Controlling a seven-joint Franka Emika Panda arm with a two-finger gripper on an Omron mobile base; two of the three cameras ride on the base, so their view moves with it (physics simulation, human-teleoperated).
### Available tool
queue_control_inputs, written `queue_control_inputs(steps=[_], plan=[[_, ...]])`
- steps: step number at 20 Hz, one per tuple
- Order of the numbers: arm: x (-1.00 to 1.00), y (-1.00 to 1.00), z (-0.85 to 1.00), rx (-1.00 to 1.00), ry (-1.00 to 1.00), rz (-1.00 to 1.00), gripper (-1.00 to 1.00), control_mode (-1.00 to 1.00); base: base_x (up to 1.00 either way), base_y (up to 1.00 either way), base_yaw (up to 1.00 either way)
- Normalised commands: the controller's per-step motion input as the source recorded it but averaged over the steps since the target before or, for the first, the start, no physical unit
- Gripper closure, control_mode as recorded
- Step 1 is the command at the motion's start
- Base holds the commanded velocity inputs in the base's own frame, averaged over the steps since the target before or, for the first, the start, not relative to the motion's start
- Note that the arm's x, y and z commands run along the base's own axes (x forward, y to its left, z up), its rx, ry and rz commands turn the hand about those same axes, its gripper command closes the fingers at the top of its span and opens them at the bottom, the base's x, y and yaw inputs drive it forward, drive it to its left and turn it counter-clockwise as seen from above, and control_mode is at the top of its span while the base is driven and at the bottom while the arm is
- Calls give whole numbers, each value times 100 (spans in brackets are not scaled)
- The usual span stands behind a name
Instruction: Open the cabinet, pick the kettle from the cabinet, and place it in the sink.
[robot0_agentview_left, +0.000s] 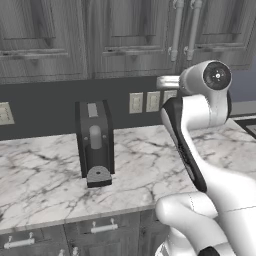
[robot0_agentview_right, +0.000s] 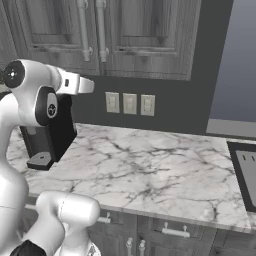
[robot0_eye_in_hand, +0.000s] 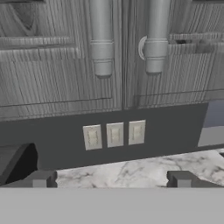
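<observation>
The cabinet (robot0_eye_in_hand: 65, 74) hangs on the wall above the counter with both dark grey doors shut. Its two silver bar handles (robot0_eye_in_hand: 101, 39) stand side by side at the middle seam and also show in the base views (robot0_agentview_left: 176, 30) (robot0_agentview_right: 82, 30). My gripper (robot0_eye_in_hand: 111, 179) faces the wall below those handles, open, its tips far apart with nothing between them. The kettle is hidden. A corner of the sink (robot0_agentview_right: 244, 172) shows at the counter's far right, and its edge (robot0_agentview_left: 248, 126) also appears beyond my arm.
A black coffee machine (robot0_agentview_left: 95, 142) stands on the white marble counter (robot0_agentview_left: 45, 170), to the left of my arm. Three wall outlets (robot0_eye_in_hand: 114, 134) sit on the dark backsplash under the cabinet. A window (robot0_agentview_right: 240, 65) lies to the right. Low drawers with short handles (robot0_agentview_right: 175, 231) run under the counter.
</observation>
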Motion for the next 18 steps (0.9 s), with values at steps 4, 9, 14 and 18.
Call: queue_control_inputs(steps=[4,9,14,18], plan=[[4,0,35,0,-2,7,-100,-100,0,0,0],[10,0,30,0,-2,5,-100,-100,0,0,0],[16,0,30,0,0,2,-100,-100,0,0,0],[19,0,31,-1,0,2,-100,-100,0,0,0]])
